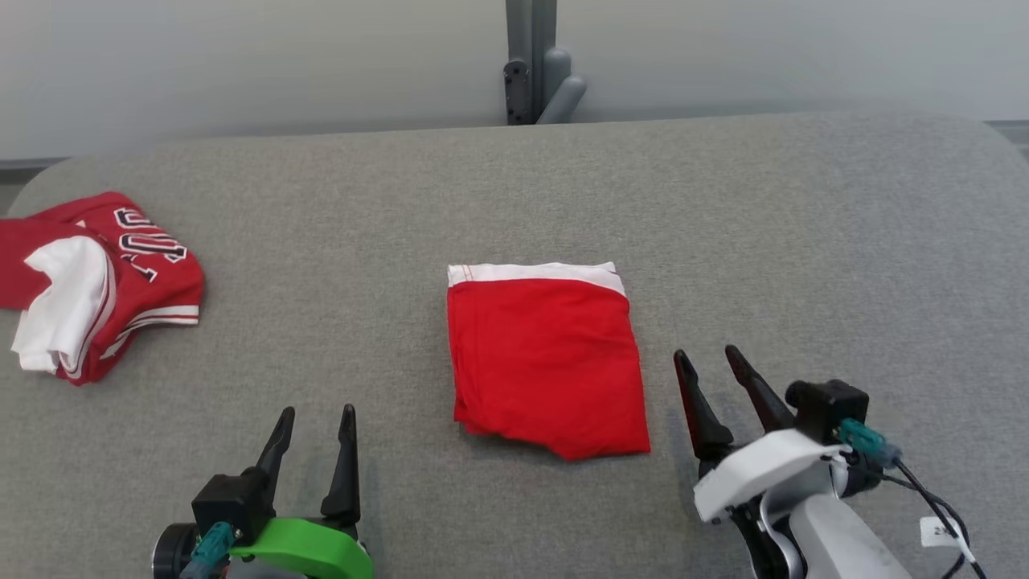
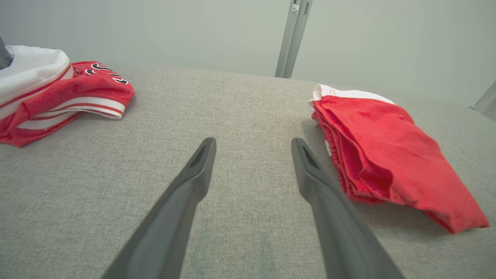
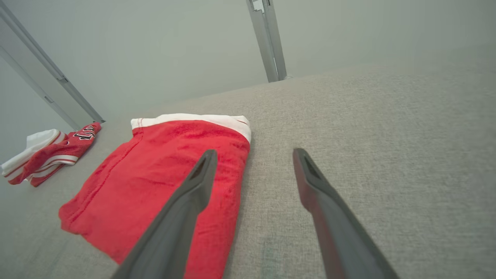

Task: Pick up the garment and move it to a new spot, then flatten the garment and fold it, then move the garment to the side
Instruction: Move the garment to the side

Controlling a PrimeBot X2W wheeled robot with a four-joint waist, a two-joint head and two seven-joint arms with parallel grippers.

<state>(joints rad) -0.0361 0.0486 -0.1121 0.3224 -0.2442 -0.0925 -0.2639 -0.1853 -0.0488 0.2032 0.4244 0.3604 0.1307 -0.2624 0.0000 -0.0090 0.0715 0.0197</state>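
Observation:
The garment is a red piece with a white band along its far edge, lying folded into a neat rectangle in the middle of the grey table. My left gripper stands open near the front edge, to the left of the garment and apart from it. In the left wrist view the garment lies just right of the open left gripper. My right gripper is open just right of the garment's near corner, holding nothing. In the right wrist view the garment lies beside and under the left finger of that gripper.
A crumpled red and white jersey lies at the table's left edge, seen as well as the jersey in the left wrist view. A grey post stands behind the table against a pale wall. Bare grey cloth stretches to the right.

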